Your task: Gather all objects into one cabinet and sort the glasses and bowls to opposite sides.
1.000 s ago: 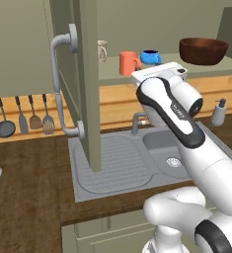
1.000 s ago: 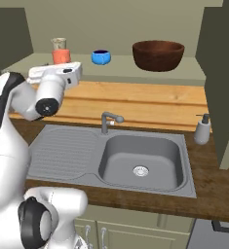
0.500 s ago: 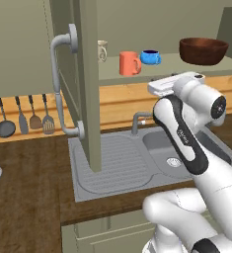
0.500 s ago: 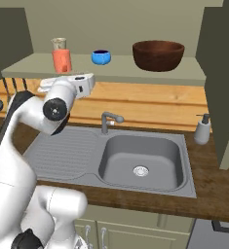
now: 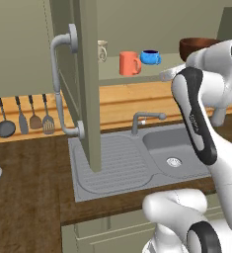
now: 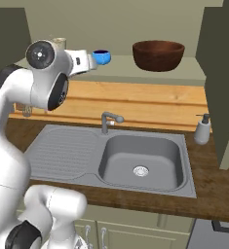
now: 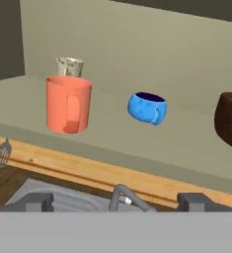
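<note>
Olive-green cabinet (image 5: 88, 89) over the sink has its door swung open, and all four pieces already sit on its shelf (image 7: 112, 138): orange-red mug (image 7: 68, 105) with the beige cup (image 7: 69, 66) right behind it, blue cup (image 7: 146, 108) in the middle, brown bowl (image 6: 158, 54) off at the far end. So it looks like the sorting stage. The gripper (image 7: 115, 200) is spread wide, empty, hanging out front of the shelf. Next move probably means lining up on one cup and reaching in without knocking its neighbour.
</note>
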Controlling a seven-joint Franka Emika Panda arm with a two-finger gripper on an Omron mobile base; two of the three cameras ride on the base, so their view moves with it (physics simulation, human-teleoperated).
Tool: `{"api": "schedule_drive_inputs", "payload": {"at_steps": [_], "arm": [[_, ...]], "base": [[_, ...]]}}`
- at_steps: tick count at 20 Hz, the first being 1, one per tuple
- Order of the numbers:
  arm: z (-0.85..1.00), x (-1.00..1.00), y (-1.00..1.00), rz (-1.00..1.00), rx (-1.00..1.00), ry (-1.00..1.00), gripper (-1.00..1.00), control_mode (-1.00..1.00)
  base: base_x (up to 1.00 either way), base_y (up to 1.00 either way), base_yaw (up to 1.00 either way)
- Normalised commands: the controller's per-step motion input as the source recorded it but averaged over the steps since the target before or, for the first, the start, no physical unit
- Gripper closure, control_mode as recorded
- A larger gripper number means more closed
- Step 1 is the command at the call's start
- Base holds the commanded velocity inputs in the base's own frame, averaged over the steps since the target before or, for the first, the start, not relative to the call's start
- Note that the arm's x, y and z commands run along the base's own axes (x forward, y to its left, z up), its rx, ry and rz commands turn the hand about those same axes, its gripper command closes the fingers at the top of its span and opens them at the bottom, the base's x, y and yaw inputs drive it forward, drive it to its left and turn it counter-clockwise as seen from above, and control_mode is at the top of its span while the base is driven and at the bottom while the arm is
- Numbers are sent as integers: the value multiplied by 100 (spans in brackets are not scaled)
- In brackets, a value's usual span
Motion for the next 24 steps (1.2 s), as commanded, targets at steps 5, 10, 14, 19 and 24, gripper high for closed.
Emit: {"api": "schedule_drive_inputs", "payload": {"at_steps": [5,10,14,19,24], "arm": [[-15,-2,0,0,-5,10,-100,-100],[-36,-21,0,-3,2,-1,-100,-100],[-45,-43,0,-4,13,-4,-100,-100],[-18,-34,0,-3,13,-1,-100,-100],[-20,-18,0,-2,15,0,-100,-100]], "base": [[0,0,0],[0,0,0],[0,0,0],[0,0,0],[0,0,0]]}}
